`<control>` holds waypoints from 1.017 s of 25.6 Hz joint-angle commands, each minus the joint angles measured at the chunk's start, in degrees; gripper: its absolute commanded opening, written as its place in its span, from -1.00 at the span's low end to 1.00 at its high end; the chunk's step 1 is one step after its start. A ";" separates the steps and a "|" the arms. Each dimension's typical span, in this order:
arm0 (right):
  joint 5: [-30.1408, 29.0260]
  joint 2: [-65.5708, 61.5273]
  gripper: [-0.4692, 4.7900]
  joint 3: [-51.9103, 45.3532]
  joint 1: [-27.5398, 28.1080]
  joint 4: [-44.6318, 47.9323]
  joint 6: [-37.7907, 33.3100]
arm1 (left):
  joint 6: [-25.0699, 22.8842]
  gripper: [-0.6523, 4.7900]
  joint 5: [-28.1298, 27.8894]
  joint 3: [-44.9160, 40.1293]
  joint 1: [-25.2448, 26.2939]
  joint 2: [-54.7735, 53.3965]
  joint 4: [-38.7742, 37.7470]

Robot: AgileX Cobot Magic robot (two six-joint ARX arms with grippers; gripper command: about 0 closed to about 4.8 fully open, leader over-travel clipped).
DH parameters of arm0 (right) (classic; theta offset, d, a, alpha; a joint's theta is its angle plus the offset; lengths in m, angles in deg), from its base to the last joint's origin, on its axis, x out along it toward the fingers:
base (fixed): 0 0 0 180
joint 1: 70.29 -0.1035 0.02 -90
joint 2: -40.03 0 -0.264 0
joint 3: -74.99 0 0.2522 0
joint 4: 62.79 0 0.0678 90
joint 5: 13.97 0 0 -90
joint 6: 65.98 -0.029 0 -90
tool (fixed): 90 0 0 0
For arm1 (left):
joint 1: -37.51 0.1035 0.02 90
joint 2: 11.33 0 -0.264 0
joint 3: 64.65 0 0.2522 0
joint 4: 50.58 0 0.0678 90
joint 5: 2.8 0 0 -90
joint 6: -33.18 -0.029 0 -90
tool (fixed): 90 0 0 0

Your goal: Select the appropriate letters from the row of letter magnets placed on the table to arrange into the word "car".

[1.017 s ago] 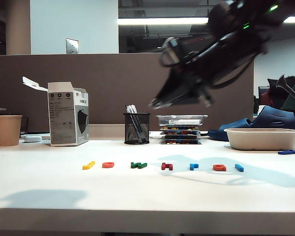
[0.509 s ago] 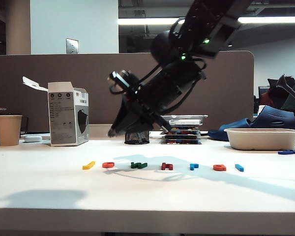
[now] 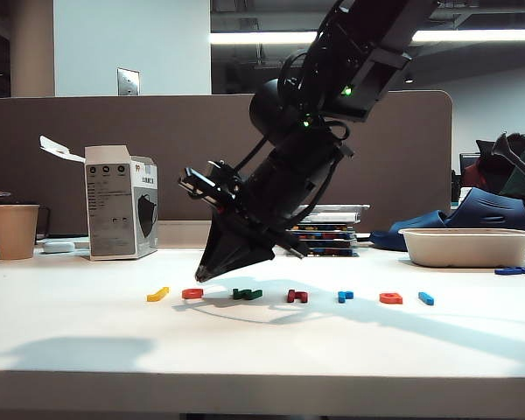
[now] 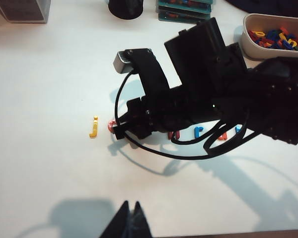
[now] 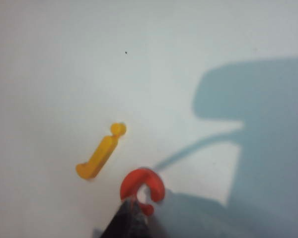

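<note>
Nothing spelled yet; all seven letters in their row on the counter (image 3: pixel 87 341).
Right tool (image 3: pixel 203 276), fingers pinched together and empty, tip just over the orange-red c (image 5: pixel 141 188) beside the yellow j (image 5: pixel 98 154); left tool (image 4: pixel 129 221) closed, empty, well apart.

The right hand (image 3: pixel 201 276) has swung down from upper right to just above the orange-red c (image 3: pixel 192 293).

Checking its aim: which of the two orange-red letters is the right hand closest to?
The orange-red c, second from the left end of the row beside the yellow j. The shut right hand points at it; the other orange-red letter lies far right.
</note>
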 commanded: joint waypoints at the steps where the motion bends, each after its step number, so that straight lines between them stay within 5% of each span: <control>1: -0.11 0.15 -0.84 0.20 -0.17 1.22 -0.07 | -0.24 -0.78 -0.61 0.11 0.00 0.15 -0.04; 26: 1.07 -2.64 -0.84 0.28 -1.51 -0.92 -0.04 | -0.24 -0.78 -0.59 0.11 0.00 0.15 -0.07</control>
